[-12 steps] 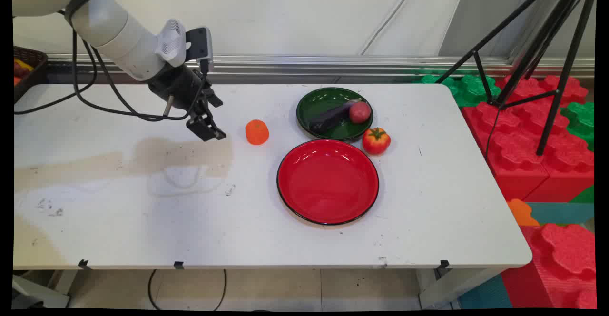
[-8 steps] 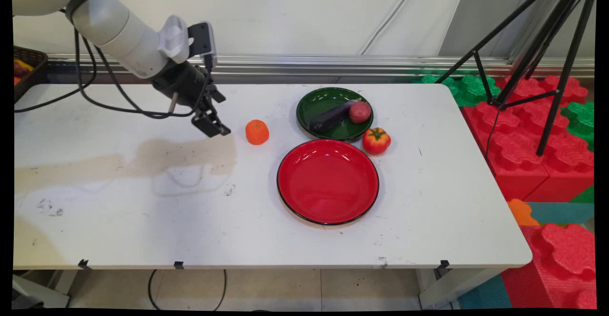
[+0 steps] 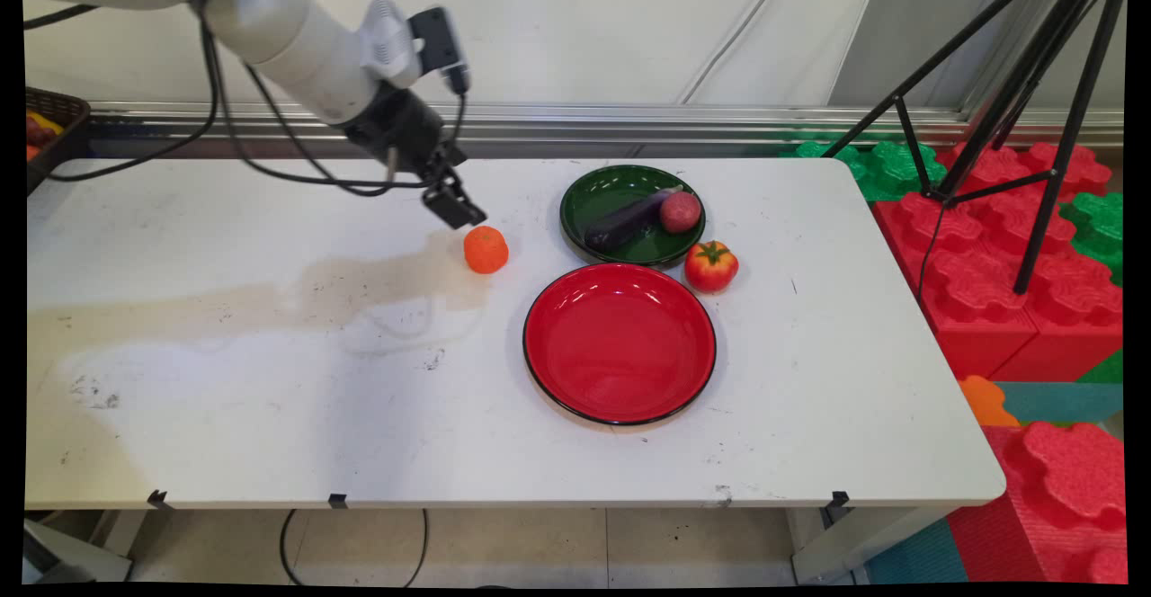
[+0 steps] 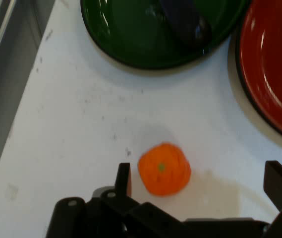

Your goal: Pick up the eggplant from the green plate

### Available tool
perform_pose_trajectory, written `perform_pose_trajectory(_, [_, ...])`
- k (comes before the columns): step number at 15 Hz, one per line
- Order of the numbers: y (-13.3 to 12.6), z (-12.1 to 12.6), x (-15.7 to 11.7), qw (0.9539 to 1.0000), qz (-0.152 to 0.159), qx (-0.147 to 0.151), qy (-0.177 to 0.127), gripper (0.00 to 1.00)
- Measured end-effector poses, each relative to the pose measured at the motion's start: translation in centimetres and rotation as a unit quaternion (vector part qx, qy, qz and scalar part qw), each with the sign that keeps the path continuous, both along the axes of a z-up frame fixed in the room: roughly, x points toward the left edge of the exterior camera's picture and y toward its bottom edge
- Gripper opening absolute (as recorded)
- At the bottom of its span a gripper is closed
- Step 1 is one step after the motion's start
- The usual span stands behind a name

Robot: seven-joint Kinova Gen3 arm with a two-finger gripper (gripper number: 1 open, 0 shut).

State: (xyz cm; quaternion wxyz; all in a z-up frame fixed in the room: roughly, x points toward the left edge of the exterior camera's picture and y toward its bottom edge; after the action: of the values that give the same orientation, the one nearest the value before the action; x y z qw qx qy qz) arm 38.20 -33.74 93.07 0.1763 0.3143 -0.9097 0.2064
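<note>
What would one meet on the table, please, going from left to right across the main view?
Gripper → orange fruit → red plate → tomato.

Items counted on the surface (image 3: 270,399): two plates, one green plate (image 3: 604,194) and one red plate (image 3: 620,343). Four produce items: one orange (image 3: 486,249), one tomato (image 3: 711,266), one eggplant (image 3: 629,220), one reddish round fruit (image 3: 681,211). One hand (image 3: 456,209).
</note>
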Motion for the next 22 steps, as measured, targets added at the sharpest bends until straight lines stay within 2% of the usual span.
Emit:
perform_pose_trajectory(5, [-3.0,0.3,-3.9,0.9995,0.028,-0.006,0.010,1.00])
perform_pose_trajectory(12, [-6.6,-0.6,-7.7,0.9983,0.056,0.001,0.014,1.00])
perform_pose_trajectory(19, [-11.3,-3.4,-11.6,0.9955,0.091,0.016,0.020,1.00])
perform_pose_trajectory(22, [-13.5,-5.3,-13.1,0.9939,0.105,0.027,0.022,1.00])
